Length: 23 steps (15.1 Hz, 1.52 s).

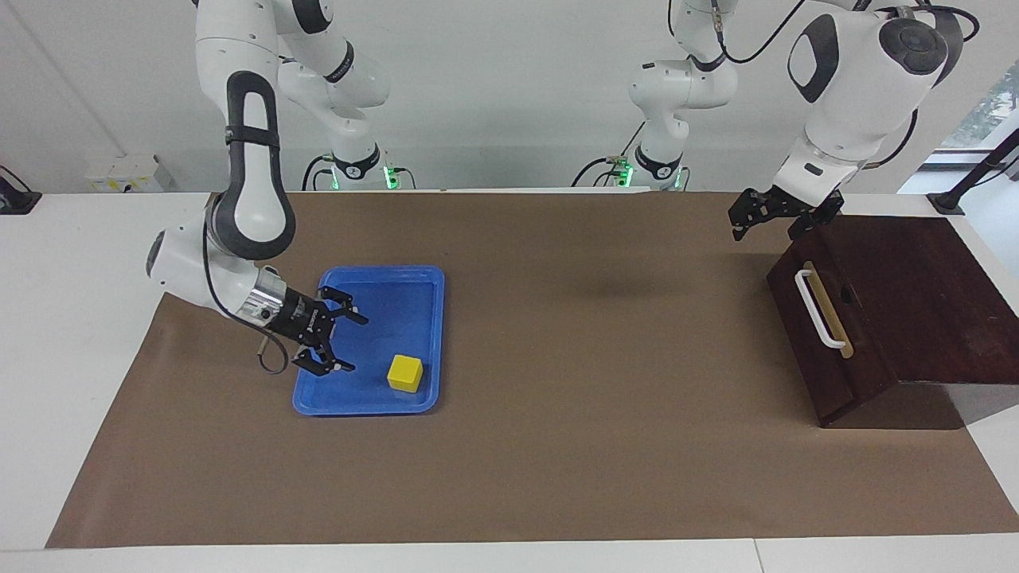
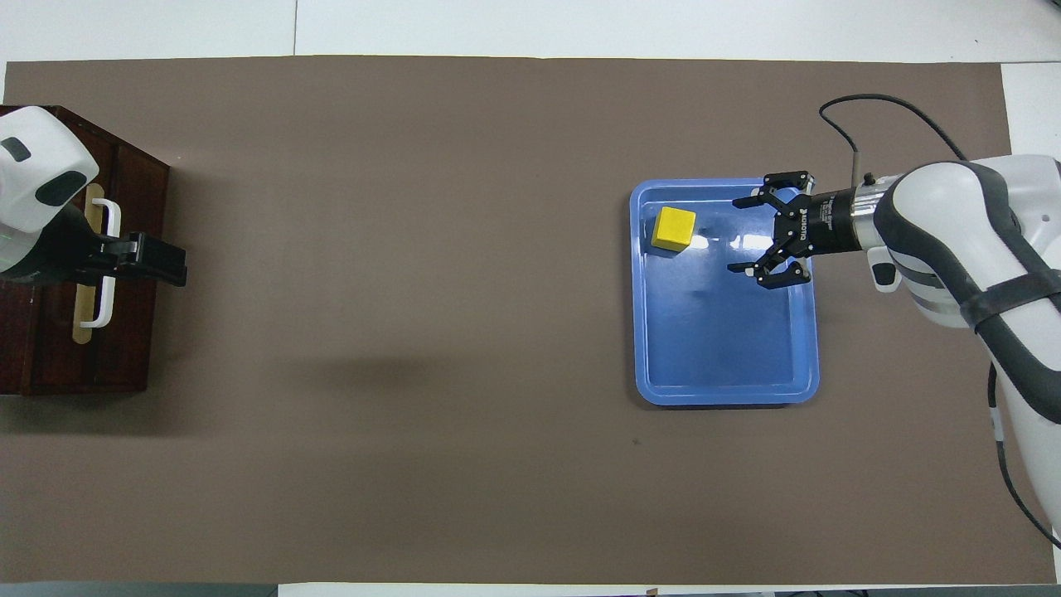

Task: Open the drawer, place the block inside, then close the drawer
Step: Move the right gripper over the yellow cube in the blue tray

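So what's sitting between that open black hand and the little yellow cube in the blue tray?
Nothing: only bare blue tray floor separates the right hand from the block, clearest in the overhead view.

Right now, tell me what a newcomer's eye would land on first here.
The bright yellow block in the blue tray, at the right arm's end of the table, stands out first. The right gripper reaches over the tray beside it, fingers spread. At the left arm's end, the left gripper hangs by the shut dark drawer.
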### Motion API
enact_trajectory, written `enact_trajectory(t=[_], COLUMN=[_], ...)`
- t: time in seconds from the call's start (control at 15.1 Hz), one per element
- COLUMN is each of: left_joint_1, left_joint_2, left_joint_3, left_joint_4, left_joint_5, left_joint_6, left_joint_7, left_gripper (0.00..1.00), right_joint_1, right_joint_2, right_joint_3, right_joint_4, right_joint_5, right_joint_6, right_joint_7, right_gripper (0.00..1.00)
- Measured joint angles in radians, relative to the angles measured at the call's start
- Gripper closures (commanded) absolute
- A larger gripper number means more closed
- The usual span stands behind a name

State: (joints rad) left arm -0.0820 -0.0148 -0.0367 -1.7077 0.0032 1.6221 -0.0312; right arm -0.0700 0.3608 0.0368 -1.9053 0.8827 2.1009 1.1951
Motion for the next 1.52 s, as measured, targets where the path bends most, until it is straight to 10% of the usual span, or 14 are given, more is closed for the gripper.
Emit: enact_trajectory(t=[1.52], left_joint_1=[0.0], left_joint_2=[0.0], left_joint_3=[0.0], left_joint_4=[0.0], left_joint_5=[0.0], left_joint_6=[0.0], left_joint_7=[0.0], left_gripper=[0.0], right_joint_1=[0.108], right_joint_2=[0.02], right_joint_3=[0.006], right_joint_4=[-0.067], right_joint_5=[0.093], right_joint_6=[0.222], right_joint_7=[-0.118], right_gripper=[0.0])
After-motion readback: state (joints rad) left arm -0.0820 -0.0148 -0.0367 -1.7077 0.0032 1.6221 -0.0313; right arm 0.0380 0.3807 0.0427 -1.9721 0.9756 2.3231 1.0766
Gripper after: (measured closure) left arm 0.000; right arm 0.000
